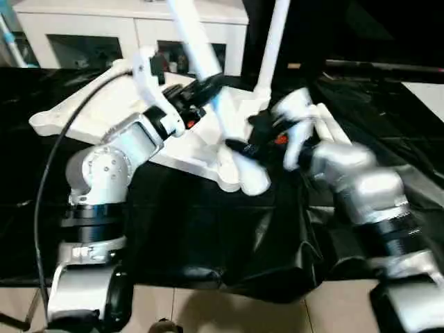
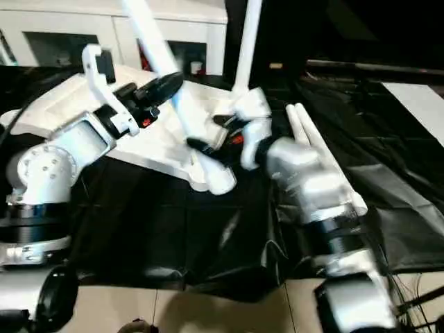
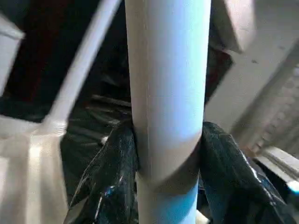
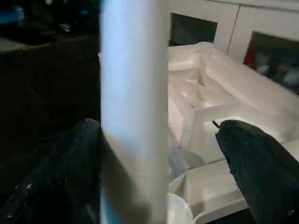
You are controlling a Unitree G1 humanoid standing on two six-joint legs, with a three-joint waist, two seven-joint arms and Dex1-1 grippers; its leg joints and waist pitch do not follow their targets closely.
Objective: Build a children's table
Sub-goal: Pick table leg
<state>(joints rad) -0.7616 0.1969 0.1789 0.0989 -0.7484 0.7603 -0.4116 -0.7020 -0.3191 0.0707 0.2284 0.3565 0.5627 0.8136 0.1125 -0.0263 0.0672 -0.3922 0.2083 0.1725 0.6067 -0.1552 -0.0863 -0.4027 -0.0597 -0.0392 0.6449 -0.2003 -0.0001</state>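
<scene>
The children's table top (image 1: 90,104) lies upside down on the black cloth, ribs facing up. One white leg (image 1: 272,41) stands upright in a far corner socket. A second leg (image 1: 198,48) leans over the top, its lower end at the near corner socket (image 1: 251,179). My left gripper (image 1: 208,87) is shut on this leaning leg (image 3: 168,70), one finger (image 3: 110,177) pressed against each side. My right gripper (image 2: 208,132) sits lower at the same leg (image 4: 133,93), open: one finger is beside the tube and the other finger (image 4: 257,158) stands well clear.
Two loose white legs (image 2: 312,142) lie on the cloth beside my right forearm. A white cabinet (image 1: 132,28) with glass doors stands behind the work. The black cloth (image 1: 208,229) hangs over the near table edge above the pale floor. A black cable (image 1: 52,159) loops by my left arm.
</scene>
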